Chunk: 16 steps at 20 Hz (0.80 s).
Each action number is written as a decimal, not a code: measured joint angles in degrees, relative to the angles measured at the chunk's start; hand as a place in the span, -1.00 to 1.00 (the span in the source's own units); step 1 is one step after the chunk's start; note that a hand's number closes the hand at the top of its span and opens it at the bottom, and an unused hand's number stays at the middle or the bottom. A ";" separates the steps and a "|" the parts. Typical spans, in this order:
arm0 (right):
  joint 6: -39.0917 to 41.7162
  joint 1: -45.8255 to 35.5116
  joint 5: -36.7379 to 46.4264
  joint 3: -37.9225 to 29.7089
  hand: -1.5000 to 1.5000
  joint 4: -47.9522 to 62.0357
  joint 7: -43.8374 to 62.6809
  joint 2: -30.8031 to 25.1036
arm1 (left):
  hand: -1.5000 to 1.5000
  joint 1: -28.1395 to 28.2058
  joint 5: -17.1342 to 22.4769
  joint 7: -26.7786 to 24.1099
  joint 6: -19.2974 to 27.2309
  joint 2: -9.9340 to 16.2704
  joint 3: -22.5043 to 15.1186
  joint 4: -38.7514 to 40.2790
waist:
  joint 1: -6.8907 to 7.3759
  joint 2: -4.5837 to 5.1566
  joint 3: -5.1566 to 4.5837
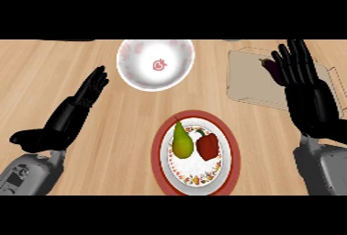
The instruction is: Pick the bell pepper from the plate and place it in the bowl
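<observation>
A red bell pepper (208,146) lies on a white plate with a red rim (230,137) near the front middle of the counter. Beside it on the plate, to its left, is a green pear (180,140). A white bowl (156,64) with a pink mark inside stands at the back, left of centre. My left hand (80,103) is open at the left, fingers straight and pointing toward the bowl. My right hand (305,87) is open at the right, fingers up, away from the plate. Neither hand touches anything.
A pale cutting board (251,80) lies at the back right, partly behind my right hand. A dark purple eggplant (270,68) sits on it, mostly hidden by the fingers. Bare wooden counter lies between plate and bowl.
</observation>
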 measured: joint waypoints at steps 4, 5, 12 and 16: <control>-5.89 2.39 9.44 4.50 1.00 -3.19 4.74 -0.76 | 0.00 1.77 2.23 2.56 0.85 -1.99 0.61 0.06 | -1.38 0.29 1.02; -7.60 3.65 12.60 5.64 1.00 -3.76 6.10 -1.41 | 0.00 2.56 2.93 3.46 1.23 -2.65 0.49 -0.01 | -1.68 0.22 1.11; -25.19 15.40 33.74 9.02 -1.00 -4.77 13.41 -1.02 | 0.00 7.11 6.66 6.53 2.66 -7.02 -0.62 1.26 | -4.45 0.26 1.28; -29.25 20.34 48.59 19.84 -1.00 -8.23 17.41 1.73 | 0.00 6.52 7.32 8.07 2.90 -8.50 -1.01 1.53 | -3.44 0.35 1.42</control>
